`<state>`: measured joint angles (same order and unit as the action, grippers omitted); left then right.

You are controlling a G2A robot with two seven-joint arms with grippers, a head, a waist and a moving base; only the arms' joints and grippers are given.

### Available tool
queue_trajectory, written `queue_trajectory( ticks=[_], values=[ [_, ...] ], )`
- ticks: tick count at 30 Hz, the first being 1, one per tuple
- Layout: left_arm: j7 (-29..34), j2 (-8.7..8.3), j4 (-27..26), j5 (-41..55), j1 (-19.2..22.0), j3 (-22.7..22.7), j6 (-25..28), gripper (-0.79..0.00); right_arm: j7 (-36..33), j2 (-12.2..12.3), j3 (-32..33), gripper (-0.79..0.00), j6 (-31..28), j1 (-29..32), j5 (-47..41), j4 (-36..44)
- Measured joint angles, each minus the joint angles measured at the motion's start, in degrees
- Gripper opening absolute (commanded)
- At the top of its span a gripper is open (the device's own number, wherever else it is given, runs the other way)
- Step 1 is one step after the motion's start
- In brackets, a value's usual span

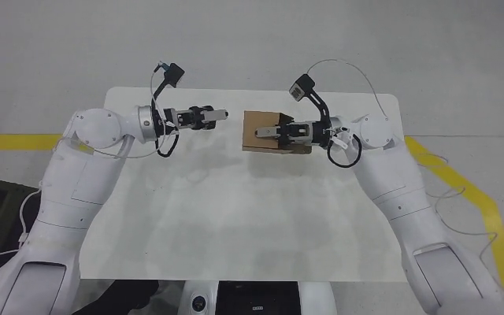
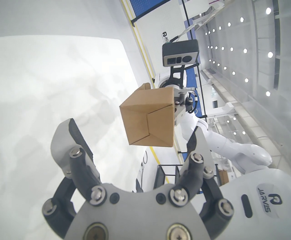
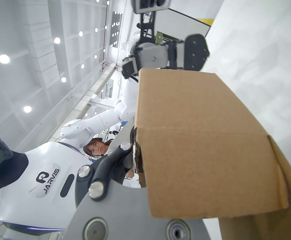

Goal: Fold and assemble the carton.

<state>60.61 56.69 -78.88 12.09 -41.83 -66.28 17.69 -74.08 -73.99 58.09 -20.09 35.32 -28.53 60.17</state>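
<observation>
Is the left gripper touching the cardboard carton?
No, a strip of bare table shows between the left gripper and the cardboard carton, which the right gripper holds.

A white desk (image 1: 236, 236) stands on a pale grey floor (image 1: 252, 39) marked with yellow lines (image 1: 24, 142). Overhead, round lamps (image 2: 245, 51) dot a white gridded ceiling (image 2: 257, 34); blue panels (image 2: 147, 6) line a wall.

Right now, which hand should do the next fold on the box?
Left, probably. The left hand is open, empty and facing the carton; the right hand is busy holding it.
</observation>
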Motion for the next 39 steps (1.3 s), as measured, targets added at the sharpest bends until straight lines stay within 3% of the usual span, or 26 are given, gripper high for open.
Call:
queue_trajectory(
  ticks=[9, 24, 25, 28, 30, 31, 33, 36, 39],
  values=[
    [-8.74, -0.84, -3.99, -13.53, -4.41, -2.00, 9.56, 0.000, 1.59, -0.38, -2.97, -0.785, 0.52, 0.13, 5.53, -6.07],
    [-16.06, -1.56, -7.59, -25.77, -7.57, -4.09, 13.99, 0.000, 4.43, -2.91, -8.41, -0.782, -2.05, -1.37, 7.11, -15.04],
    [-16.68, -1.58, -7.71, -26.64, -7.71, -4.16, 14.34, 0.000, 4.55, -3.09, -8.67, -0.733, -2.22, -1.41, 7.02, -15.57],
    [-18.82, -1.69, -8.01, -30.29, -8.15, -4.48, 15.76, 0.000, 4.33, -3.66, -9.61, -0.489, -2.38, -1.71, 6.92, -17.26],
    [-20.21, -1.73, -7.87, -32.87, -8.30, -4.53, 16.22, 0.000, 4.17, -4.05, -10.14, -0.400, -2.51, -2.05, 6.81, -18.11],
    [-20.73, -1.73, -7.79, -33.90, -8.26, -4.52, 16.38, 0.000, 4.14, -4.20, -10.31, -0.283, -2.59, -2.19, 6.71, -18.37],
    [-21.99, -1.74, -7.66, -36.54, -7.99, -4.44, 17.10, 0.000, 3.98, -4.50, -10.58, -0.120, -2.70, -2.57, 6.55, -18.82],
    [-24.35, -1.80, -7.61, -41.38, -7.78, -4.40, 19.16, 0.000, 3.54, -4.61, -10.42, -0.037, -3.08, -3.21, 6.43, -19.16],
    [-27.88, -1.86, -7.74, -46.57, -8.25, -4.38, 22.03, 0.000, 2.73, -4.30, -9.47, -0.015, -3.64, -3.42, 5.98, -18.94]
  ],
)
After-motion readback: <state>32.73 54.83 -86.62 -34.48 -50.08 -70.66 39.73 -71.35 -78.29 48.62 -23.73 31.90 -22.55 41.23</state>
